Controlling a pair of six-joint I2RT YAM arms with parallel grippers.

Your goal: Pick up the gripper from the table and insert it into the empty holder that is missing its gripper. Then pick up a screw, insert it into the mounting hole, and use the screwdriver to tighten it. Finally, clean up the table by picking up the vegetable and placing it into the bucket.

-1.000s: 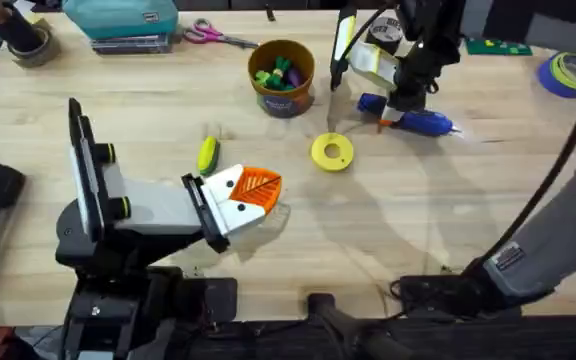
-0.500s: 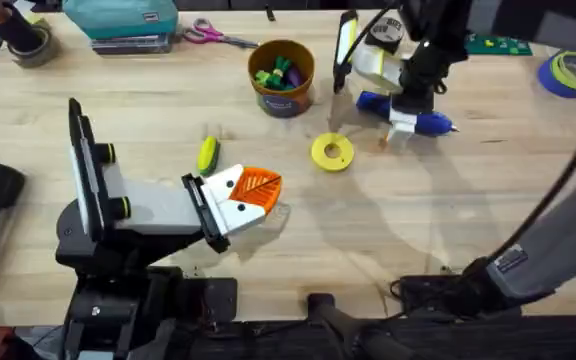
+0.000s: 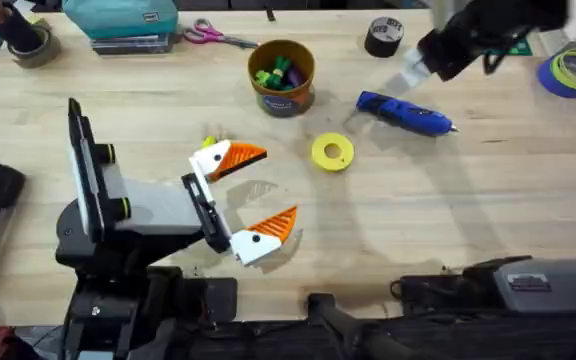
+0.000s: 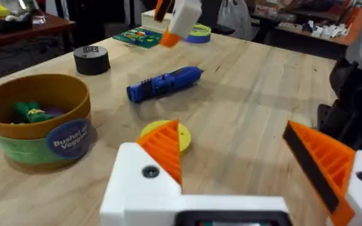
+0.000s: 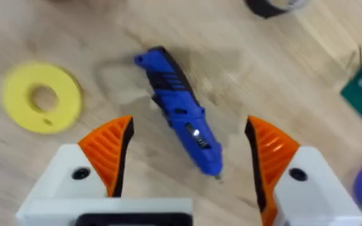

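Note:
My left gripper (image 3: 258, 192) is open over the near middle of the table, white fingers with orange ribbed pads (image 4: 165, 147) spread wide. The vegetable (image 3: 207, 142) peeks out yellow-green beside its far finger, mostly hidden. The bucket (image 3: 282, 75) (image 4: 36, 119) stands at the back centre with green and purple toys inside. The blue screwdriver (image 3: 405, 113) (image 5: 181, 113) lies flat on the table. My right gripper (image 5: 188, 154) hovers open above it, raised toward the back right (image 3: 438, 55). The loose gripper, an empty holder and the screw are out of view.
A flat yellow disc (image 3: 332, 152) (image 5: 41, 97) lies between the bucket and the screwdriver. A black tape roll (image 3: 384, 35) and a blue tape roll (image 3: 572, 72) sit at the back right. Scissors (image 3: 213, 36) and a teal case (image 3: 123, 18) are at the back left.
My left gripper has opened wide. The right arm has lifted away from the screwdriver toward the back right, leaving it lying on the table.

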